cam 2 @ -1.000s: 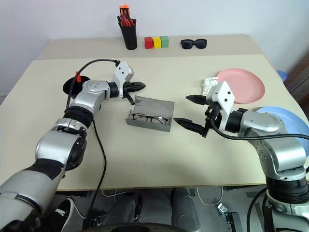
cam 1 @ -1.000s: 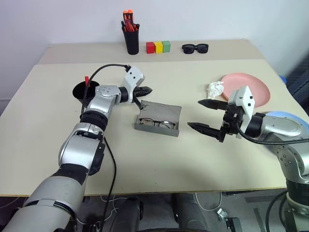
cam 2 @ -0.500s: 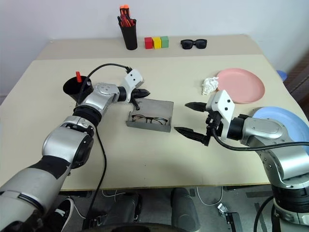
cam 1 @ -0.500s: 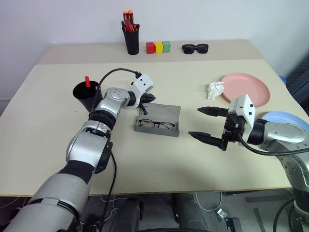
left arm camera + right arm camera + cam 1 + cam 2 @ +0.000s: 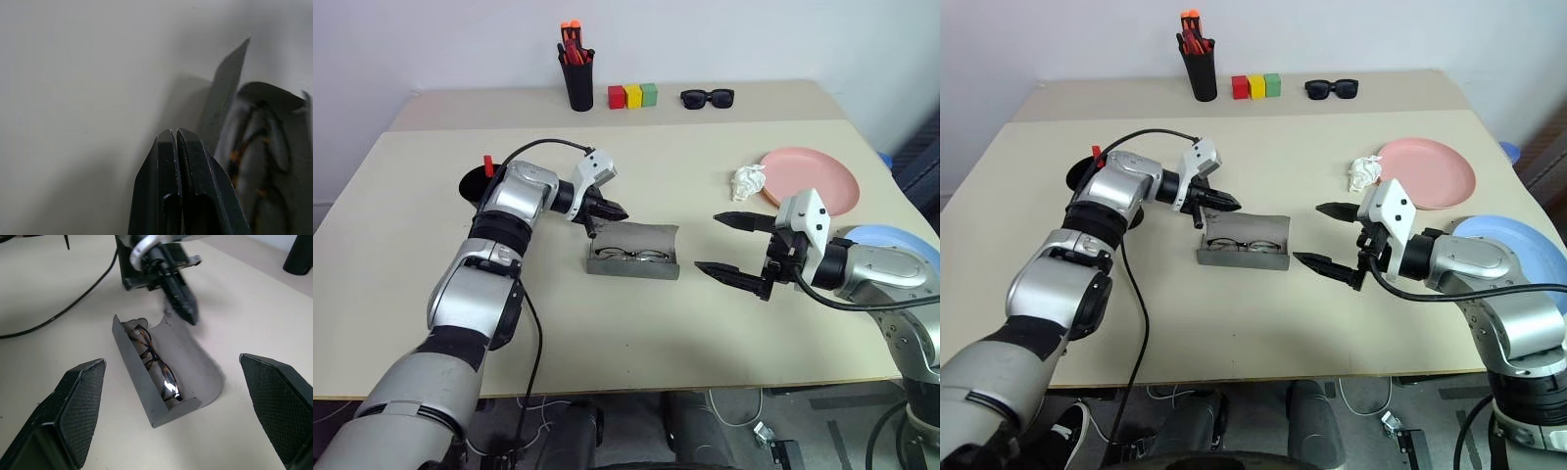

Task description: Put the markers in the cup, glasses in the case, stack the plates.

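The grey case (image 5: 633,257) lies mid-table with its lid (image 5: 644,233) raised and curling over the glasses (image 5: 628,255) inside it. My left gripper (image 5: 613,212) is shut with nothing between its fingers (image 5: 172,147). Its tip sits at the far left corner of the lid. My right gripper (image 5: 707,243) hovers open just right of the case, fingers (image 5: 78,401) wide apart. A red marker (image 5: 488,164) stands in the black cup (image 5: 475,184), which my left arm partly hides. The pink plate (image 5: 811,176) lies at the right, and the blue plate (image 5: 893,238) is behind my right arm.
A crumpled white paper (image 5: 750,181) lies beside the pink plate. At the back stand a black pen holder (image 5: 578,83) with orange-red pens, three coloured blocks (image 5: 633,95) and black sunglasses (image 5: 708,97). A black cable loops over my left forearm.
My left gripper drew back and turned to point right and downward. The case lid, already raised before, now curls further over the glasses. My right gripper stayed put.
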`<move>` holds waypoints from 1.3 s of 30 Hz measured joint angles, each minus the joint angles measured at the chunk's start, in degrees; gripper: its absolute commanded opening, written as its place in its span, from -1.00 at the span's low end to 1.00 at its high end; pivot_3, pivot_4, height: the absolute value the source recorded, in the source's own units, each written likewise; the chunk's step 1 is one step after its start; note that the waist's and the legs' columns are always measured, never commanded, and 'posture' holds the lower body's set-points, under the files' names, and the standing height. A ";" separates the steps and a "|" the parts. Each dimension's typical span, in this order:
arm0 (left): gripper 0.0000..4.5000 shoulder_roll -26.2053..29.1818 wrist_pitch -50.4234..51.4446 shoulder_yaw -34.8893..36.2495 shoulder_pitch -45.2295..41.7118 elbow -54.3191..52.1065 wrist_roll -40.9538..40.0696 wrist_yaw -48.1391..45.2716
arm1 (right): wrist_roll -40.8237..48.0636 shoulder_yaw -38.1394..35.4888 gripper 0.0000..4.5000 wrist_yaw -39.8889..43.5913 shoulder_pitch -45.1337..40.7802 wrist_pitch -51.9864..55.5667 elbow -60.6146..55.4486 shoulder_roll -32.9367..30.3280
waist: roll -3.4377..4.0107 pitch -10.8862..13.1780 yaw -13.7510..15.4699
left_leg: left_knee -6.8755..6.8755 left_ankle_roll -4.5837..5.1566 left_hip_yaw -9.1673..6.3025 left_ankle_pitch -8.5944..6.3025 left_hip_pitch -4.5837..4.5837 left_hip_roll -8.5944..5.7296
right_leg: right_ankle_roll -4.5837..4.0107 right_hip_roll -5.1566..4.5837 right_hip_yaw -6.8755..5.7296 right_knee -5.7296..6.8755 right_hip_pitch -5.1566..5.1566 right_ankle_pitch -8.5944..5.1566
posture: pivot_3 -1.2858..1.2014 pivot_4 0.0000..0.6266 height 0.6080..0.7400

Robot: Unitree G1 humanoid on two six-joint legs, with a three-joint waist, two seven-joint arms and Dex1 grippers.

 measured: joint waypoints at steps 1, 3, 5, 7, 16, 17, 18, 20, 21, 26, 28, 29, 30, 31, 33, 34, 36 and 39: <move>-0.97 0.67 1.32 -0.59 1.67 -2.67 -0.12 -1.22 | -0.23 0.26 1.00 0.01 -0.11 -0.15 0.04 0.00 | 0.00 0.00 -0.04 | 0.00 0.00 0.00 0.00 0.00 0.00 | 0.00 0.00 0.00 0.01 0.00 0.00 | 0.03 -0.52 1.00; -0.97 1.86 3.70 -1.89 4.60 -7.36 -0.39 -2.95 | -0.33 0.38 1.00 0.02 -0.18 -0.38 0.33 0.00 | 0.00 0.00 0.03 | 0.00 0.00 -0.01 0.00 -0.01 0.00 | 0.00 0.00 0.00 0.00 0.00 0.00 | 0.03 -0.52 1.00; -0.97 2.92 6.02 -2.22 7.04 -12.02 -1.00 -3.72 | -0.60 0.50 1.00 0.02 -0.25 -0.68 0.67 0.00 | 0.00 0.00 0.07 | 0.01 0.00 -0.01 0.00 -0.01 0.01 | 0.00 0.00 0.00 0.00 0.00 0.00 | 0.03 -0.52 1.00; -0.97 3.98 7.81 -2.37 9.11 -16.52 -1.44 -3.85 | -0.79 0.57 1.00 0.03 -0.32 -0.79 1.06 -0.01 | 0.00 0.00 0.13 | 0.01 0.00 -0.01 0.00 -0.01 0.01 | 0.00 0.00 0.00 0.01 0.00 0.00 | 0.03 -0.52 1.00; -0.86 -0.86 8.12 11.86 5.71 -20.15 -14.53 7.12 | -5.83 0.47 1.00 -2.70 -1.75 -4.01 6.05 -0.93 | -0.07 0.04 0.29 | 0.08 -0.01 -0.03 0.01 -0.02 0.01 | -0.01 -0.02 0.00 0.02 0.00 0.00 | 0.03 -0.52 1.00; -0.73 -0.80 8.03 13.56 4.35 -20.16 -16.02 7.83 | -7.04 0.28 1.00 -3.16 -1.75 -4.54 7.32 -1.47 | -0.06 0.04 0.23 | 0.05 -0.01 -0.02 0.01 -0.01 0.01 | -0.01 -0.02 0.00 0.01 -0.01 0.00 | 0.03 -0.52 1.00; -0.60 -0.59 8.00 15.06 3.11 -20.21 -17.59 8.28 | -8.22 -0.11 1.00 -3.65 -1.75 -5.16 8.87 -2.04 | -0.02 0.01 0.18 | 0.02 -0.01 0.00 0.00 0.01 0.00 | -0.01 -0.02 0.01 0.00 -0.01 0.00 | 0.03 -0.52 1.00; -0.17 -0.06 8.10 15.93 3.17 -20.97 -19.39 8.20 | -9.19 -1.58 1.00 -4.16 -1.75 -5.18 11.00 -2.87 | 0.10 -0.06 0.14 | -0.01 -0.01 0.03 0.00 0.03 0.00 | -0.01 -0.02 0.03 -0.01 -0.01 0.00 | 0.03 -0.52 1.00; 0.06 0.02 8.64 15.83 4.36 -22.19 -20.30 7.38 | -9.32 -2.22 1.00 -4.25 -1.59 -4.94 11.44 -3.69 | 0.10 -0.05 0.12 | -0.01 -0.01 0.03 0.00 0.02 0.01 | -0.01 -0.02 0.03 0.00 -0.02 0.00 | 0.03 -0.52 1.00; 0.99 0.87 14.28 13.66 10.74 -27.56 -25.12 3.10 | -10.99 -9.71 1.00 -4.11 4.48 -1.14 13.99 -11.78 | 0.04 -0.02 0.61 | 0.04 -0.01 -0.02 0.01 -0.03 0.00 | -0.01 -0.01 0.01 0.01 0.00 0.00 | 0.03 -0.52 1.00; 0.99 1.32 15.36 13.43 11.38 -29.73 -26.30 2.75 | -12.86 -11.85 1.00 -3.06 10.16 -0.43 14.48 -15.09 | 0.04 -0.02 0.67 | 0.05 -0.01 0.00 0.01 -0.02 -0.01 | -0.01 -0.01 0.02 0.01 0.02 0.00 | 0.03 -0.52 1.00; 0.99 1.51 15.56 13.37 11.55 -30.91 -26.93 2.59 | -14.16 -12.65 1.00 -2.44 12.96 -0.30 14.94 -16.32 | 0.04 -0.02 0.50 | 0.06 -0.01 0.02 0.00 0.02 -0.01 | -0.01 -0.01 0.03 -0.01 0.06 0.00 | 0.03 -0.52 1.00; 0.99 1.56 15.71 13.20 11.81 -31.78 -27.58 2.36 | -15.02 -13.04 1.00 -2.07 14.90 -0.27 15.53 -17.34 | 0.07 -0.04 0.41 | 0.06 -0.01 0.04 0.00 0.05 -0.01 | -0.01 -0.02 0.05 0.00 0.09 0.00 | 0.03 -0.52 1.00; 0.99 1.66 15.89 12.74 12.26 -32.88 -28.05 1.92 | -16.18 -13.38 1.00 -1.80 16.98 0.07 16.62 -18.41 | 0.07 -0.04 0.31 | 0.05 -0.01 0.06 0.00 0.13 -0.01 | -0.01 -0.02 0.06 0.00 0.15 0.00 | 0.03 -0.52 1.00; 0.99 1.71 15.25 11.69 13.06 -33.78 -28.43 1.36 | -17.70 -13.82 1.00 -1.82 18.43 0.13 18.60 -19.11 | 0.08 -0.05 -0.03 | 0.05 -0.01 0.13 0.00 0.18 0.02 | -0.01 -0.01 0.10 0.01 0.15 0.00 | 0.03 -0.52 1.00; 0.99 1.70 14.08 11.24 13.67 -34.13 -28.42 1.26 | -18.65 -13.84 1.00 -2.16 18.60 0.12 19.60 -19.11 | 0.09 -0.05 -0.21 | 0.05 -0.02 0.16 0.01 0.21 0.04 | -0.01 0.01 0.12 0.03 0.15 0.00 | 0.03 -0.52 1.00; 0.99 1.69 12.97 10.72 14.18 -34.25 -28.44 1.23 | -19.65 -13.74 1.00 -2.91 18.62 0.46 20.60 -19.11 | 0.10 -0.05 -0.23 | 0.05 -0.04 0.16 0.02 0.22 0.05 | -0.01 0.02 0.12 0.05 0.15 0.00 | 0.03 -0.52 1.00; 0.99 1.70 11.26 10.32 14.18 -34.26 -28.46 1.67 | -21.08 -12.18 1.00 -4.31 18.47 1.99 21.25 -18.93 | 0.10 -0.05 0.11 | 0.08 -0.04 0.15 0.02 0.20 0.04 | -0.01 0.01 0.12 0.02 0.17 0.00 | 0.03 -0.52 1.00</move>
